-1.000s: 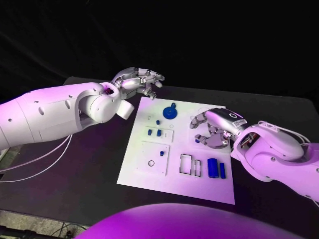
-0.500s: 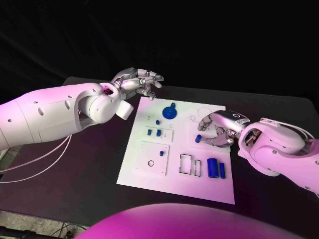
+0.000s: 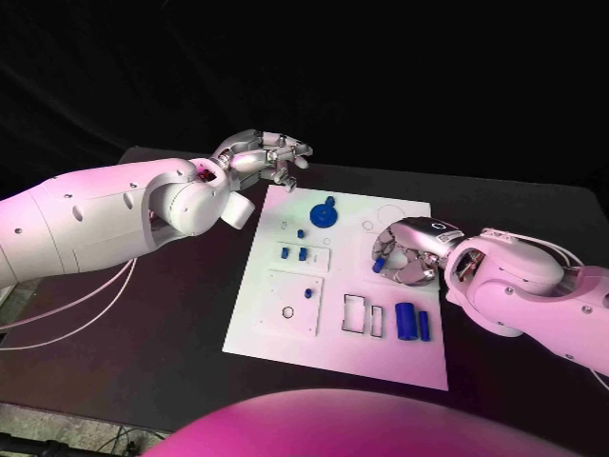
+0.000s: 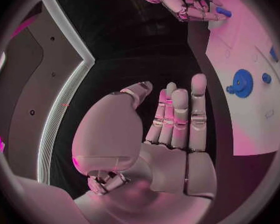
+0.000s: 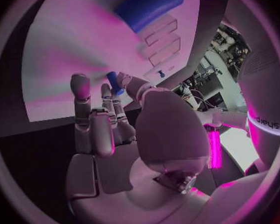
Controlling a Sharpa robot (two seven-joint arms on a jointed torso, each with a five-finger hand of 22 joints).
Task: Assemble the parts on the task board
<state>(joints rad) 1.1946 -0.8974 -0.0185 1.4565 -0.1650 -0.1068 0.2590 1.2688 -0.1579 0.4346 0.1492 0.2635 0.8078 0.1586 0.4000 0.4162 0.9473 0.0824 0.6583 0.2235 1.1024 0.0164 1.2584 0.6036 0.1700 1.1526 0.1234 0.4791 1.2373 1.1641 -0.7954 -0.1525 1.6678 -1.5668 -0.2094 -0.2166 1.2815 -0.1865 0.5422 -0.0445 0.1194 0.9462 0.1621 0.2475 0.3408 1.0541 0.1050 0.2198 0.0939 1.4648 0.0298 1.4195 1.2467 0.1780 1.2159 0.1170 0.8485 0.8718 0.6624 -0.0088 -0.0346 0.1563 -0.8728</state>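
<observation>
Your right hand (image 3: 407, 255) sits over the right-middle of the task board (image 3: 325, 324), and it's partly open over a small blue part (image 3: 379, 266), not holding it; you can see that same blue part (image 5: 114, 82) near the thumb tip in the right wrist view. Your left hand (image 3: 266, 154) hovers off the board's upper left corner, fingers loosely apart, holding nothing. On the board you've got a blue gear (image 3: 324, 213) near the top, two little blue pegs (image 3: 294, 253) left of centre, and two blue cylinders (image 3: 415, 322) lower right.
</observation>
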